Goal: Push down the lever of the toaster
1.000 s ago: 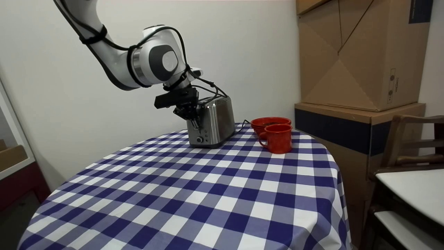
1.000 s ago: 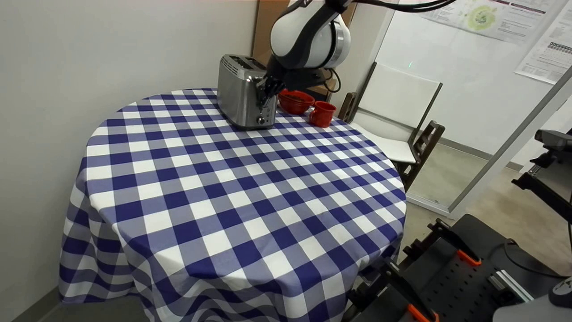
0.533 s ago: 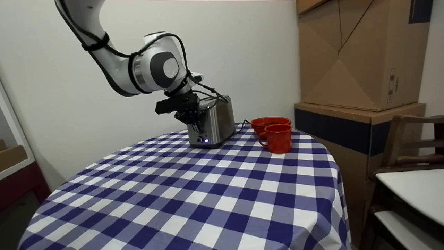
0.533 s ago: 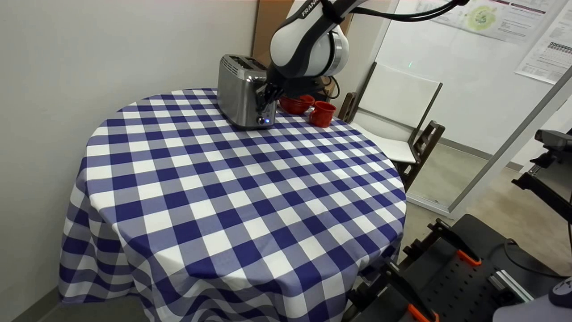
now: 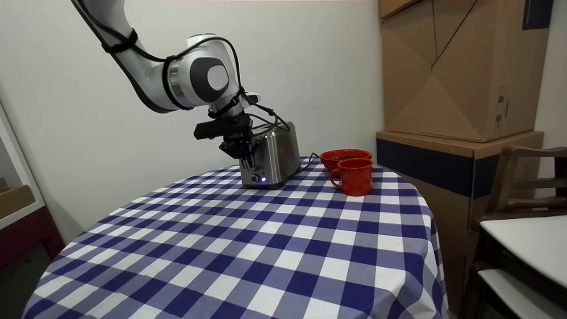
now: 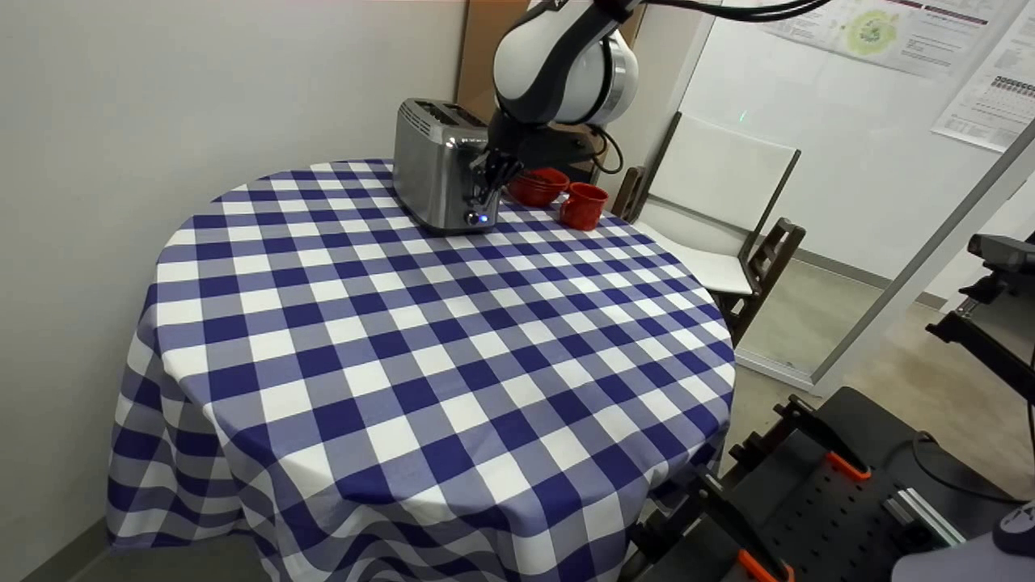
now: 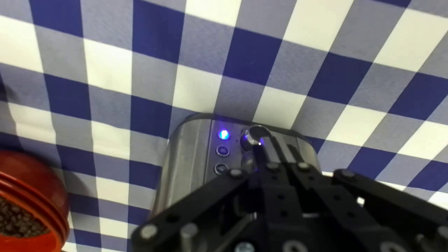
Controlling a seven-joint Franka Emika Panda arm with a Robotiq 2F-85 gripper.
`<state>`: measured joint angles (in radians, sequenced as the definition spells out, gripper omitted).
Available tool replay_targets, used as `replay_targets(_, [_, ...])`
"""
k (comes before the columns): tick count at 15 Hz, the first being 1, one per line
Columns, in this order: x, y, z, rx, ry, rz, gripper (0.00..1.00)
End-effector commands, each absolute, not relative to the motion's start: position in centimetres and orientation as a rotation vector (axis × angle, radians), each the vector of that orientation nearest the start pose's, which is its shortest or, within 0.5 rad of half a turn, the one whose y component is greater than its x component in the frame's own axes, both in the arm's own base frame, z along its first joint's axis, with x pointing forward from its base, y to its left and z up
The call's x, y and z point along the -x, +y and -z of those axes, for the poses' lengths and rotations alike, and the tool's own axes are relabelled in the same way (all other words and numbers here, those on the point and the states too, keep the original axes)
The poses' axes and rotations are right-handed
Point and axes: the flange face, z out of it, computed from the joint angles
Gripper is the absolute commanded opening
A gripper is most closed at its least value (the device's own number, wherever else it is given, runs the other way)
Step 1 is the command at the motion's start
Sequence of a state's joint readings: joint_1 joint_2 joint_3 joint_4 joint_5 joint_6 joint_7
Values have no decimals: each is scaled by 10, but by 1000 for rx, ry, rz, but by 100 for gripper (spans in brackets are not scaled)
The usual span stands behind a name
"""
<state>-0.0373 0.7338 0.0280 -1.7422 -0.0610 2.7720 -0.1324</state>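
The silver toaster point(image 5: 284, 153) stands at the back of the checkered table; it also shows in an exterior view point(image 6: 424, 174) and the wrist view point(image 7: 183, 154). Its control face has a round knob point(image 7: 257, 131) and a blue-lit button point(image 7: 223, 134). My gripper point(image 5: 249, 164) is tilted down at this face, just above the knob, in both exterior views point(image 6: 485, 194). In the wrist view my gripper point(image 7: 276, 141) has its fingers side by side with a thin gap and nothing seen between them. The lever cannot be made out; my gripper covers that part. Whether the fingertips touch the toaster is unclear.
A red mug point(image 5: 358, 178) and a red bowl point(image 5: 341, 156) stand beside the toaster. The bowl point(image 7: 38, 185) holds small brown pieces. A white wall point(image 5: 319, 79) is close behind; cardboard boxes point(image 5: 456, 79) and a chair point(image 6: 720, 202) stand beyond the table.
My gripper moved down along the toaster's face, and the button light came on. Since then the arm has risen a little and drawn slightly away from the face. The toaster has not moved.
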Motion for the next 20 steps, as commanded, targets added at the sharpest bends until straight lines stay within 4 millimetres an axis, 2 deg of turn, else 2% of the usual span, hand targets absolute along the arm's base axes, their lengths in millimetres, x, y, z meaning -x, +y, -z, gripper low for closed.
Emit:
replay_targets(1, [-668, -12, -235, 3110, -196, 308, 0])
replay_targets(3, [-656, -17, -264, 3108, -157, 229, 0])
replay_targets(7, [-614, -29, -320, 3142, -92, 92, 0])
replay_targets(8, [-600, -31, -331, 3147, -76, 65, 26])
replay_targets(9, [-589, -33, -340, 3151, -56, 45, 27])
replay_targets(14, [-527, -36, -367, 3155, 45, -6, 61])
replay_targets(19, [-486, -33, -386, 3156, 92, 68, 97])
replay_targets(20, [-479, -32, -389, 3153, 97, 76, 100])
